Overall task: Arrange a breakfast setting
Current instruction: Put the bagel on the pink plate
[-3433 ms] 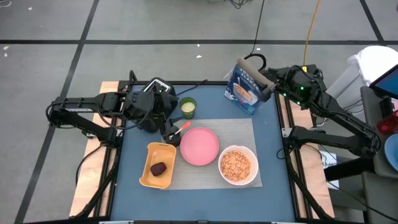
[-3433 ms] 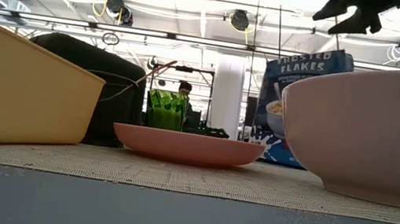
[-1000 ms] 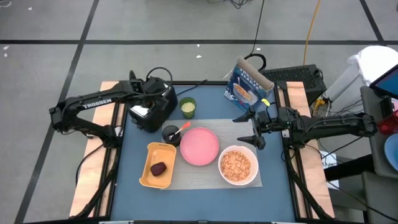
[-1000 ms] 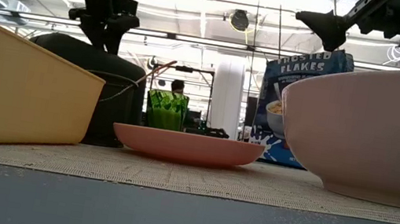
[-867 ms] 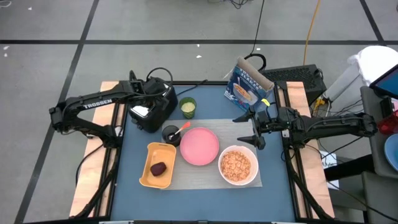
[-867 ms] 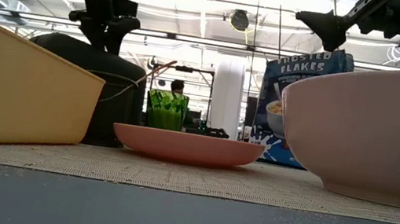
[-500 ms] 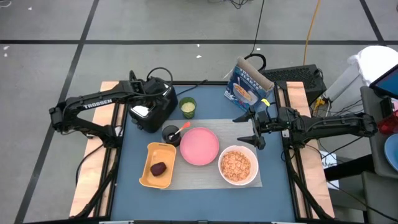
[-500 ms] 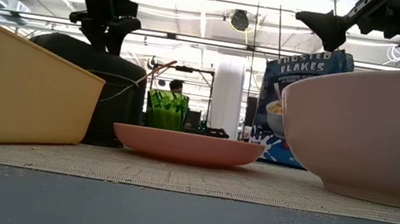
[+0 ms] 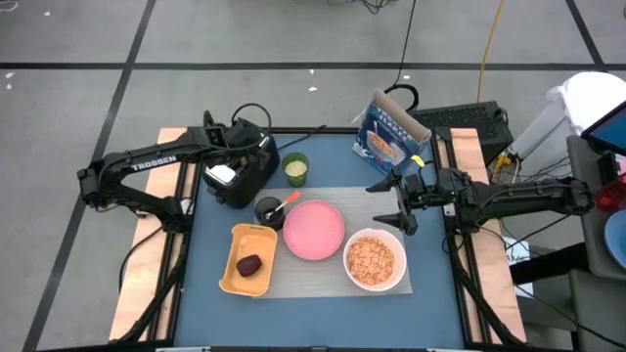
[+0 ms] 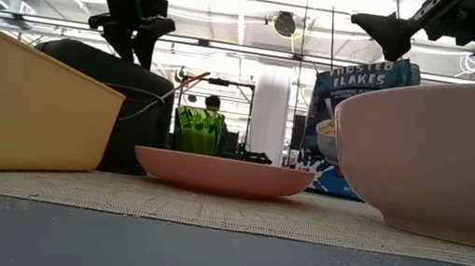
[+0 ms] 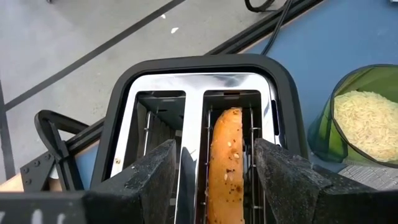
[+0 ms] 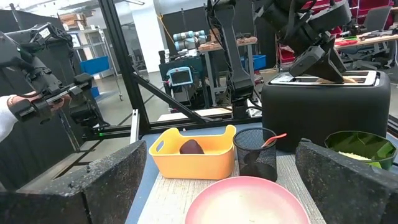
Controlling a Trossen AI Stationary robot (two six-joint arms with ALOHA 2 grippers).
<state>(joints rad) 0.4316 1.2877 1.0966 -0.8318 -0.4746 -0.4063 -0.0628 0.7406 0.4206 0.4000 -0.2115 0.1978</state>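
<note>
We see the left gripper [image 11: 211, 186] poised directly over the black-and-silver toaster [image 9: 235, 168] at the counter's [image 9: 421, 284] far left, its jaws partly open on either side of the toasted bagel [image 11: 225, 162] — not touching it — which stands upright in one slot. The right gripper [image 9: 386, 202] hangs above the counter between the cereal box [image 9: 389, 137] and the white bowl [image 9: 374, 259] of tan cereal [image 9: 372, 260], jaws released and empty. On the grey mat [image 9: 377, 207] sit the pink plate [image 9: 313, 230], the bowl beside it and the yellow tray [image 9: 248, 260] holding the dark-red fruit [image 9: 249, 264] — a green cup [image 9: 294, 168] stands near the toaster
</note>
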